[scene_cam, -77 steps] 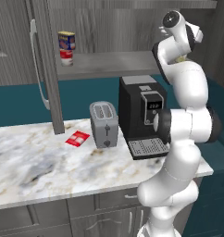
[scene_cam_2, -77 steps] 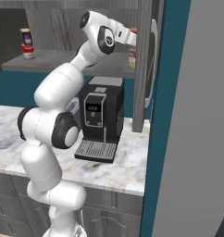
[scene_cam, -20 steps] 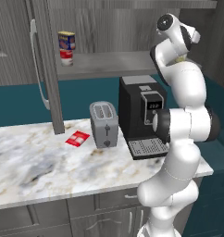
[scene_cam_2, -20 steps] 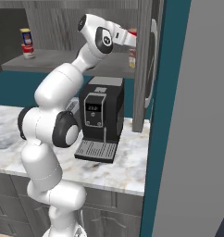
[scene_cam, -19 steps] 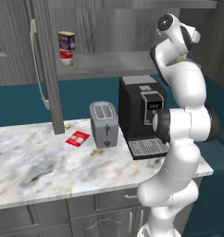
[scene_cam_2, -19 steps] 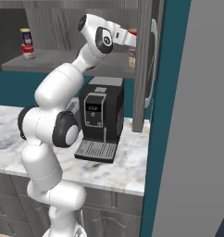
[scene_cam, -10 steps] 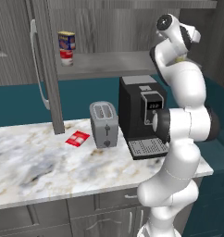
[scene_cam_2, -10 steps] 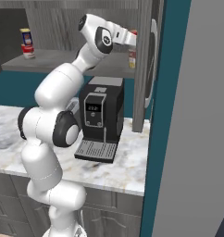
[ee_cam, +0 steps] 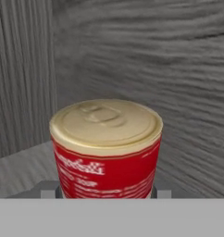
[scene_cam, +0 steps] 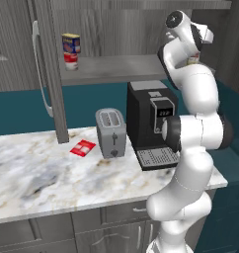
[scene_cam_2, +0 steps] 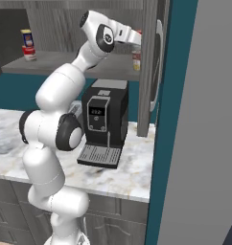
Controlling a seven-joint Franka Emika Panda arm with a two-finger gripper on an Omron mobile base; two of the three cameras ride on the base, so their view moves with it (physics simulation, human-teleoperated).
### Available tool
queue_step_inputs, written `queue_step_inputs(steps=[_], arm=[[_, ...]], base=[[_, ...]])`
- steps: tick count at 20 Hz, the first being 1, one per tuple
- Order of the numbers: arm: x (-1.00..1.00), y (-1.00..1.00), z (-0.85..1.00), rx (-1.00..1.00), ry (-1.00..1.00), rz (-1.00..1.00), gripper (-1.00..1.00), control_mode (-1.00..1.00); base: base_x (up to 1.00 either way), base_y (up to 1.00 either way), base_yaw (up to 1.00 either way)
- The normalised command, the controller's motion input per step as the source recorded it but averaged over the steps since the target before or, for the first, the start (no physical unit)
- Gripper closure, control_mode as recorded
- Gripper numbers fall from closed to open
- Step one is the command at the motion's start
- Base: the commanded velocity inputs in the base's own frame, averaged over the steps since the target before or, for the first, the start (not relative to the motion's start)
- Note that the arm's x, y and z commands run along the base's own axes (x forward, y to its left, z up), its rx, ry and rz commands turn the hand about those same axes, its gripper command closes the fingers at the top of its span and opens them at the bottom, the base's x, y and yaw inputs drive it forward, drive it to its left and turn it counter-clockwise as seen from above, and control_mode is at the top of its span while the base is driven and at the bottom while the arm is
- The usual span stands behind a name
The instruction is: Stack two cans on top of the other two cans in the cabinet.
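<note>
Labels first: the red can (ee_cam: 106,150) sitting center frame in the hand view has a gold lid and white writing on the red wall, but it's too blurry to read. Upper left of the left base view, a dark blue can with yellow rim (scene_cam: 71,43) sits stacked on another red can with a white band (scene_cam: 70,61), on the left end of the cabinet's grey shelf board (scene_cam: 116,68). Blue one has a white-red label, no letters I can make out. Same pair shows tiny at the upper left of the right base view.

The gripper (scene_cam_2: 135,39) is reaching into the right end of the cabinet (scene_cam: 141,22), top center of the right base view. The jaws sit on either side of the red can and look closed on it. Right under it there's a pale cream can (scene_cam_2: 136,59) on the shelf; can't tell if the two touch.

Down on the counter (scene_cam: 42,173): a toaster (scene_cam: 111,133), a black coffee machine (scene_cam: 152,121), and a small red packet (scene_cam: 83,147) lying flat, print unreadable.
</note>
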Motion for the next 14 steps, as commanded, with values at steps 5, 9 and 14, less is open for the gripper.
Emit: queue_step_inputs(steps=[5,9,14], arm=[[0.07,0.0,-0.07,0.0,0.0,0.0,1.0,-1.0],[0.01,0.0,0.0,0.0,-0.02,0.0,1.0,-1.0],[0.0,0.0,0.0,0.0,-0.04,0.0,1.0,-1.0]], base=[[0.0,0.0,0.0],[0.0,0.0,0.0],[0.0,0.0,0.0]])
